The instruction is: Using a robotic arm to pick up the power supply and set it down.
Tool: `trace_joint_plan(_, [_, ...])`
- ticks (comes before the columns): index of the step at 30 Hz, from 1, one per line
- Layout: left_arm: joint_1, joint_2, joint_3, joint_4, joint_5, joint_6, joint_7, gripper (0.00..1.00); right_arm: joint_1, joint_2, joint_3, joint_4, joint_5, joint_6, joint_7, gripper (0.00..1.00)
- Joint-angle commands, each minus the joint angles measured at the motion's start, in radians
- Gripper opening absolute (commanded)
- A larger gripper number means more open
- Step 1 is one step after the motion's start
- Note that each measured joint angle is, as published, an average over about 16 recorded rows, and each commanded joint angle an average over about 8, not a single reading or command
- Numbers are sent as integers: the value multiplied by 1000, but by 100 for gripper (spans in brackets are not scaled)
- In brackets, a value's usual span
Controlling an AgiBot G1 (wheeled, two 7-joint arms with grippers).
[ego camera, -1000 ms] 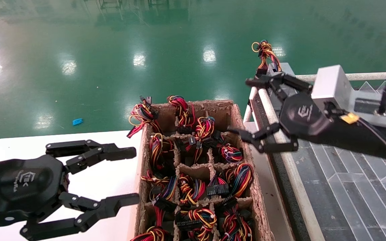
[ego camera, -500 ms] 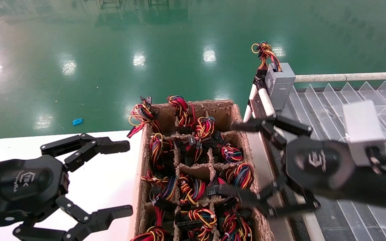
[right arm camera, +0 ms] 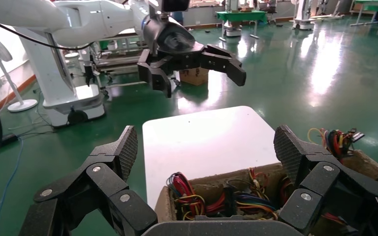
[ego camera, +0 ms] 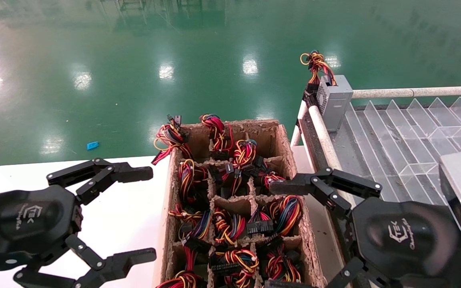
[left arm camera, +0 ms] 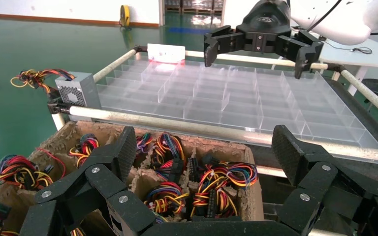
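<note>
Right tool (ego camera: pixel 294 236), fingers spread and empty, hangs over the pulp tray (ego camera: pixel 285 140) of wire bundles. The power supply (ego camera: pixel 333 102) stands on the clear divider rack's (ego camera: pixel 410 132) corner. Left tool (ego camera: pixel 150 214), likewise released, waits over the white bench (ego camera: pixel 134 208).

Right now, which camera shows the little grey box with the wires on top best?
The head view shows the power supply best: it stands whole at the corner of the clear divider tray, with its wires on top. The left wrist view shows it about as large, but near the picture's edge. The right wrist view does not show it.
</note>
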Motion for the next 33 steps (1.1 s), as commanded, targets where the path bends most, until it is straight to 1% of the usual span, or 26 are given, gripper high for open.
trace_joint_plan(1, [0,0,0,0,0,0,0,100,0,0,1,0,0,0,-1,100])
trace_joint_plan(33, [0,0,0,0,0,0,0,100,15,-6,-4,-10,-22,16,-10,100])
